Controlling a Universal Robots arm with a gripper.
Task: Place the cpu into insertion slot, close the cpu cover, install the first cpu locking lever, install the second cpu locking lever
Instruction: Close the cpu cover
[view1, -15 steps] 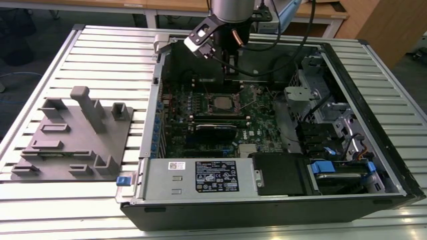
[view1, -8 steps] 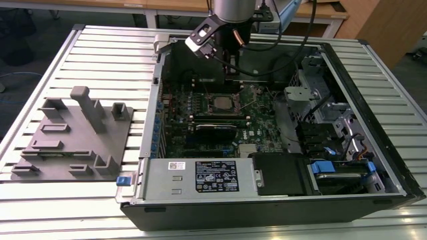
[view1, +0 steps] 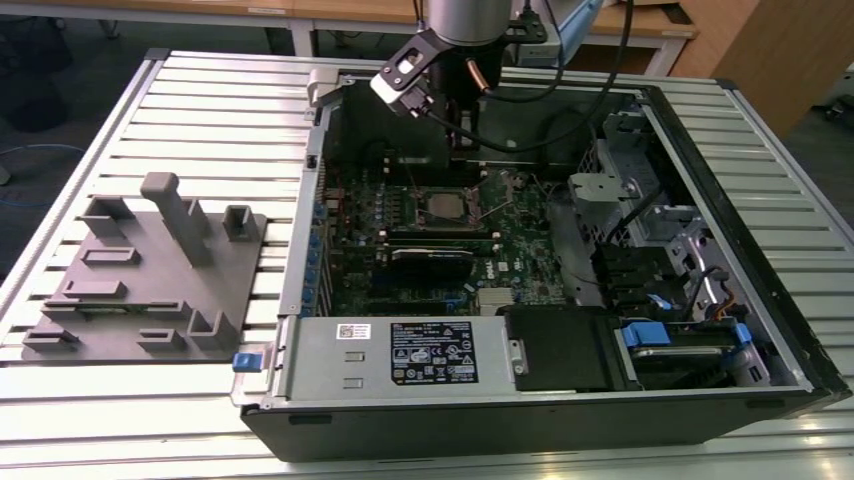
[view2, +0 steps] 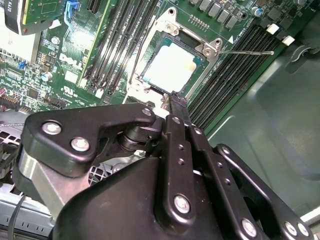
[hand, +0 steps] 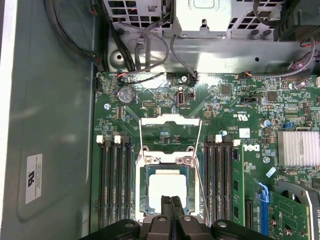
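The cpu lies flat in the insertion slot, its pale metal top up; in the second wrist view the cpu shows bright inside the slot's silver rim. The cpu cover stands tipped open on the far side of the slot. Two thin wire locking levers run unlatched along the slot's sides, and one lever sticks out sideways. My gripper hovers at the cpu's near edge, its black fingers shut together with nothing between them.
The green motherboard lies inside an open computer case on a slatted table. Black memory slots flank the socket. A grey power supply box sits at the case's front. A grey fixture block stands at the exterior view's left.
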